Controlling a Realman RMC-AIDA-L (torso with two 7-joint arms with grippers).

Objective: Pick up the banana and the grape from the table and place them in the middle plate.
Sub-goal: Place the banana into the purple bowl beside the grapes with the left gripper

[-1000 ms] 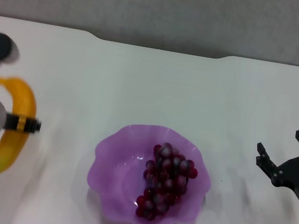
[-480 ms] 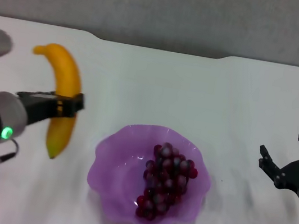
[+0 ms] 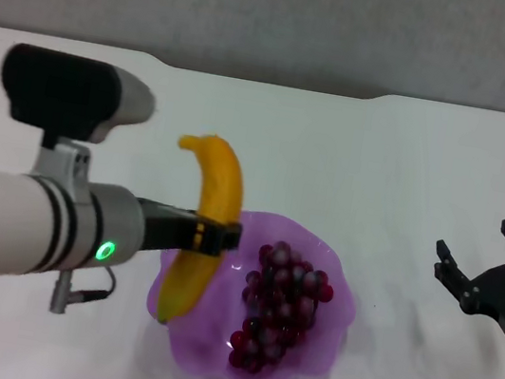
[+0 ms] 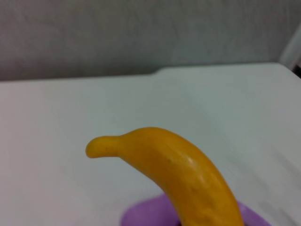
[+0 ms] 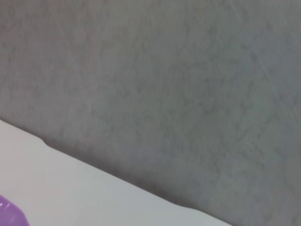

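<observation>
Above left rim of middle plate (image 3: 208, 346), left gripper (image 3: 216, 236) fingers closed around banana (image 3: 204, 225) middle, lifted off worktop (image 3: 410, 166). Grape (image 3: 280, 305) already inside plate. Lower banana gently beside grape, then release. Right gripper (image 3: 483, 265) parked at right, fingers spread, empty.

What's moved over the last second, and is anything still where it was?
The left gripper, jaws shut on the curved yellow banana, carried it rightward from the table's left side to over the translucent purple scalloped plate's left rim. The dark red grape bunch stayed in the plate; the open right gripper barely moved.
</observation>
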